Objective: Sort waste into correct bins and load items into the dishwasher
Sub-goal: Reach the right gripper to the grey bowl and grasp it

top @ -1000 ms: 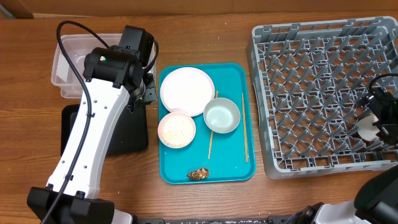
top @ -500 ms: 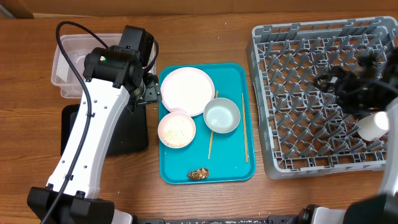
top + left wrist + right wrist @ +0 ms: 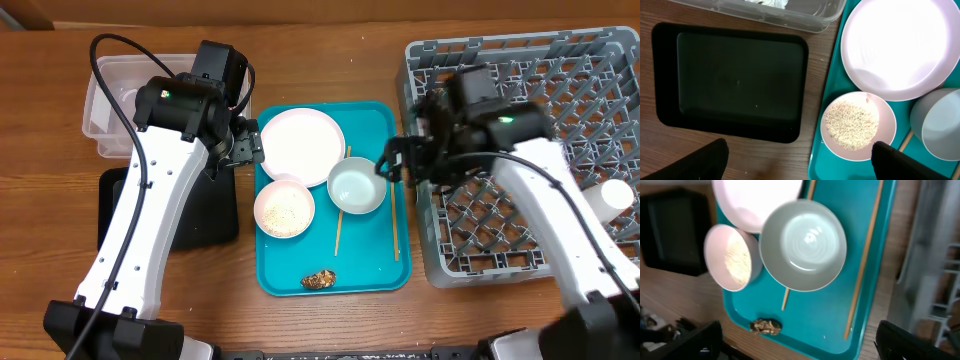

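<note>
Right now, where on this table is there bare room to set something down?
The black tray is bare inside. On the teal tray, the near-left corner, below the rice bowl and left of the brown scrap, is free, as is the far-right corner beyond the empty bowl. Crowded: plate and both bowls cluster together.

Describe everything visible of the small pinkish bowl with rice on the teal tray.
The small pinkish-white bowl is round, smooth and glossy, perhaps plastic or ceramic. It stands upright at the left of the teal tray, a shallow layer of white rice grains covering its bottom. The round pale plate lies just beyond it, rims meeting or overlapping; the empty grey-green bowl sits at its right, with a small gap between them.
</note>
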Robot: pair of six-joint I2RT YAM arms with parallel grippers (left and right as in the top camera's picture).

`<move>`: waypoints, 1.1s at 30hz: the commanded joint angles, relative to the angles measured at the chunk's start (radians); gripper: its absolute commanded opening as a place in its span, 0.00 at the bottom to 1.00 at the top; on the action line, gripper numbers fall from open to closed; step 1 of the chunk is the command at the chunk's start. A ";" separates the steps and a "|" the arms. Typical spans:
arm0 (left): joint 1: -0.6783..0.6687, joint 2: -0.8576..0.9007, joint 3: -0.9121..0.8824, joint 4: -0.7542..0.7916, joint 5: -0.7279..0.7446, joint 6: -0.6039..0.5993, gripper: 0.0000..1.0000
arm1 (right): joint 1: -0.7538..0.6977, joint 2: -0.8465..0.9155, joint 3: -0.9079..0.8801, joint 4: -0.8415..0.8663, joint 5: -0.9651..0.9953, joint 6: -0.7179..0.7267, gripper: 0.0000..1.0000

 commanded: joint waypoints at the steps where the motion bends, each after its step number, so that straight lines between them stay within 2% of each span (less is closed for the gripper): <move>1: -0.005 -0.017 0.014 0.001 0.002 -0.007 0.93 | 0.065 0.057 -0.006 0.003 0.089 0.097 1.00; 6: -0.005 -0.017 0.014 0.001 0.001 -0.007 0.93 | 0.126 0.145 -0.006 0.011 0.144 0.180 0.99; 13: -0.005 -0.017 0.014 0.001 0.001 -0.007 0.93 | 0.146 0.257 -0.008 0.041 0.172 0.234 0.80; 19: -0.005 -0.017 0.014 0.001 0.001 -0.007 0.93 | 0.146 0.274 -0.063 0.113 0.196 0.280 0.69; 23: -0.005 -0.017 0.014 0.001 0.002 -0.007 0.93 | 0.146 0.274 -0.129 0.174 0.192 0.283 0.65; 25: -0.005 -0.017 0.014 0.001 0.002 -0.007 0.93 | 0.146 0.274 -0.157 0.201 0.193 0.299 0.59; 27: -0.005 -0.017 0.014 0.001 0.002 -0.007 0.93 | 0.146 0.274 -0.167 0.214 0.193 0.299 0.49; 33: -0.005 -0.017 0.014 0.001 0.002 -0.007 0.93 | 0.146 0.274 -0.167 0.208 0.193 0.299 0.11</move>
